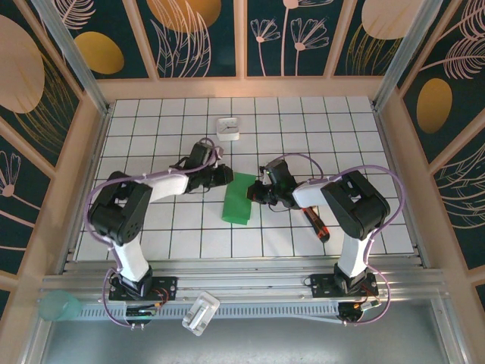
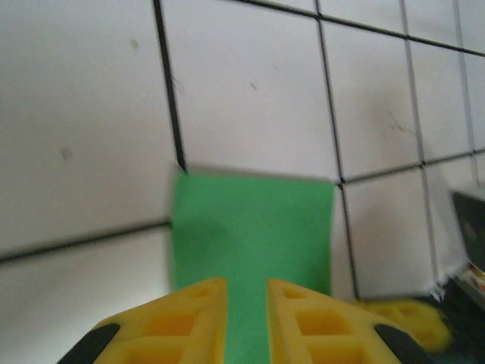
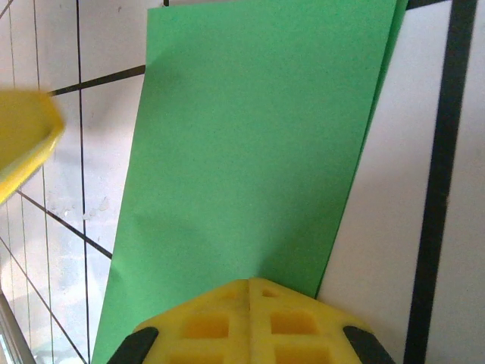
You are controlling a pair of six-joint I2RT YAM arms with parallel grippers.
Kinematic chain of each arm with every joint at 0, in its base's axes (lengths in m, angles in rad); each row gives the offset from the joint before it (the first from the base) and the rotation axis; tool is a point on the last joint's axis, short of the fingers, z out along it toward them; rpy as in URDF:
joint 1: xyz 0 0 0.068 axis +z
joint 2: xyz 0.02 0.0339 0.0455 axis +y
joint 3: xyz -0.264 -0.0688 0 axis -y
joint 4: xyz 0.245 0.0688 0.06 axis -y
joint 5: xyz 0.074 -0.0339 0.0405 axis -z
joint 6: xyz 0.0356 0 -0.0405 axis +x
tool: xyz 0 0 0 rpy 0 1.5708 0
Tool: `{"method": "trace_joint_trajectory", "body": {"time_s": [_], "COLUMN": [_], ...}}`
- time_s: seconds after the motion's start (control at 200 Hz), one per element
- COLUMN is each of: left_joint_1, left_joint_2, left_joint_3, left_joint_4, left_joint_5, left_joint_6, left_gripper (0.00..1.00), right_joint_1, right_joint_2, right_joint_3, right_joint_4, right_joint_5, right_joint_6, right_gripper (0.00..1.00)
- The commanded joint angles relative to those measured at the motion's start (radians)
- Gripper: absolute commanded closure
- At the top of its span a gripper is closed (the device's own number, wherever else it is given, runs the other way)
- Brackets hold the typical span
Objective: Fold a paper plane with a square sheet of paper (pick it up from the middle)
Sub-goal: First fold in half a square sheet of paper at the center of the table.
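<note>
My right gripper [image 3: 250, 282] has its yellow fingers pressed together with no gap. The tips sit right at the near edge of the green sheet of paper [image 3: 250, 136]. I cannot tell whether a layer is pinched between them or whether they only bear down on it. My left gripper [image 2: 246, 284] has its jaws a narrow slit apart with green showing through the gap. It comes at the sheet from the opposite side, and I see nothing gripped in it.

The paper lies flat on the white tiled table [image 1: 151, 121], between the two grippers in the overhead view. It is folded to a long, narrow shape, and a second layer peeks out along one long edge in the right wrist view.

I judge it very light, thin and floppy, quick to slide on the smooth tiles and easy to crease by accident. I would pin it with one closed gripper. With the other I would lift a loose edge near the middle of a side, pinching gently.

A red-and-black screwdriver [image 1: 317, 225] lies under my right arm. A small white box [image 1: 228, 127] sits further back, well apart from the paper.
</note>
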Motion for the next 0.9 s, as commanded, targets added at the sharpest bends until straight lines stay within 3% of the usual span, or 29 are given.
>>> {"method": "trace_joint_trajectory", "body": {"time_s": [0.0,0.3,0.435,0.605,0.766,0.896], "left_joint_1": [-0.019,0.003,-0.031,-0.091,-0.086,-0.079], "left_joint_2": [-0.021,-0.051,-0.174,-0.162,-0.119,-0.177], "left_joint_3": [-0.095,-0.163,-0.212,-0.252,-0.256,-0.285], "left_joint_4": [0.013,-0.075,-0.011,0.015,-0.123,-0.182], "left_joint_5": [0.059,-0.059,0.027,0.124,0.000,-0.055], "left_joint_6": [-0.046,0.038,-0.005,-0.052,0.016,0.046], "left_gripper": [0.82,0.89,0.86,0.84,0.87,0.88], "right_joint_1": [-0.002,-0.003,-0.004,-0.006,-0.005,-0.007], "right_joint_2": [0.082,0.084,0.077,0.068,0.077,0.075], "right_joint_3": [-0.047,-0.042,-0.044,-0.044,-0.046,-0.047], "right_joint_4": [-0.181,-0.194,-0.206,-0.210,-0.204,-0.210], "right_joint_5": [0.137,0.141,0.147,0.153,0.152,0.154], "right_joint_6": [-0.024,-0.032,-0.034,-0.035,-0.038,-0.045], "right_gripper": [1.00,1.00,1.00,1.00,1.00,1.00]}}
